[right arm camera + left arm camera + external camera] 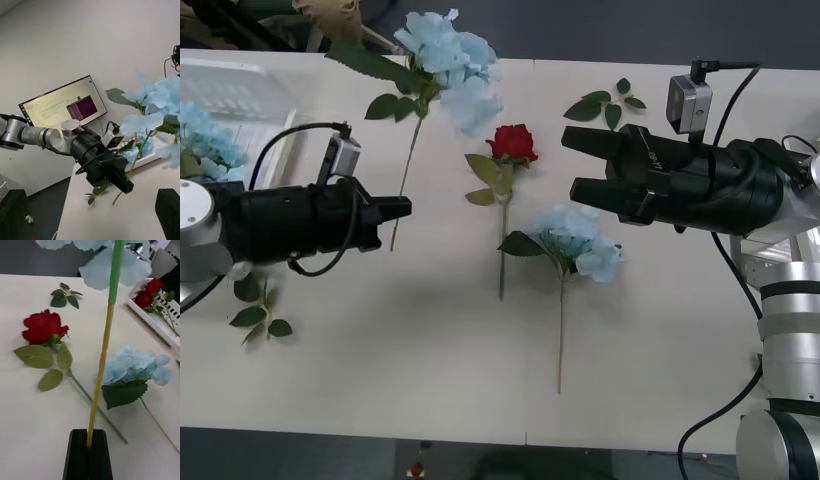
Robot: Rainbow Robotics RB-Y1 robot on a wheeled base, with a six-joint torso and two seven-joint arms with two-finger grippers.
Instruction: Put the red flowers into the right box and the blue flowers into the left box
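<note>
Blue flower (445, 60) pinched by its thin stem in the left tool (405, 208). Tool shut tight on the lower part of that stem, with the fluffy head far out in front of it. The head is well clear of the bench (430, 380).

Might go wrong like this:
- Big head, skinny stem, hold low on the stem. Could swing or droop on the way, then twist round or slip out of the tool.
- Long stem sticking out. Could catch on the rim of the left box (250, 85), just behind the left tool, and end up hanging over the edge.
- Could brush the red flower (512, 143) lying just ahead of the tool and push it away.

Right tool (580, 165) wide open, holding nothing, up over the bench across from the left tool.

Counting now:
- Blue: one in the left tool, one other blue flower (580, 243) flat on the bench between the two tools, plus a blue bunch (200, 140) in the left box, too squashed together to count.
- Red: one on the bench, two red blooms (149, 292) in the right box (157, 320).
- Loose leaf sprigs: two, one by the right tool (605, 103), one beside the left arm (260, 310).
- Boxes: two.
</note>
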